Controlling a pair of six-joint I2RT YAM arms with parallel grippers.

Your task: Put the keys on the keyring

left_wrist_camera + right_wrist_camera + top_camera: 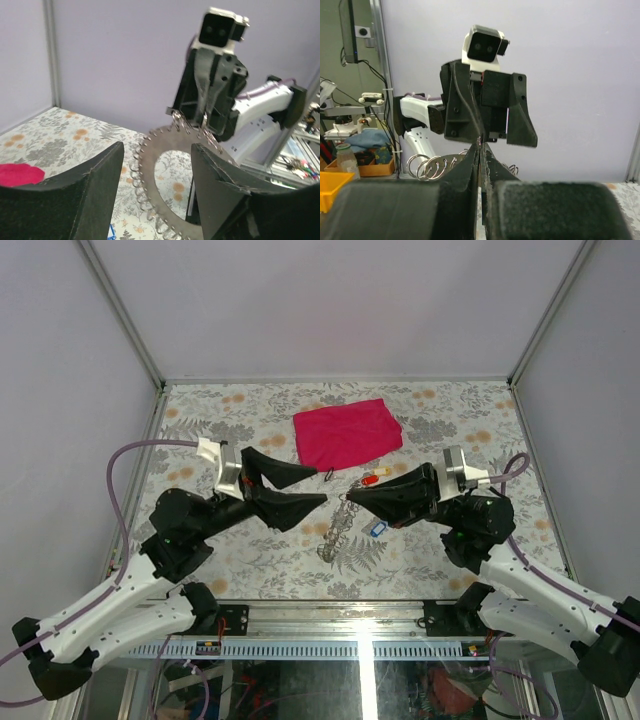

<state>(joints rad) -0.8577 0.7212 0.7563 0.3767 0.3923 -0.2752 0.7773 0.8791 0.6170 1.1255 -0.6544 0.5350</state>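
Silver keyring [148, 170] hangs from right gripper [352, 498]

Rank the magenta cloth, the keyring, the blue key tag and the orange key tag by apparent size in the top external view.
1. magenta cloth
2. keyring, seen nearly edge-on
3. blue key tag and orange key tag: too alike to rank

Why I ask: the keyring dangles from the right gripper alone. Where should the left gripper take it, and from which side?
Probably the lower arc of the keyring, opposite the right gripper's pinch at its top. Come from the left arm's side, one finger through the wide open centre, since the flat band faces the open left gripper.
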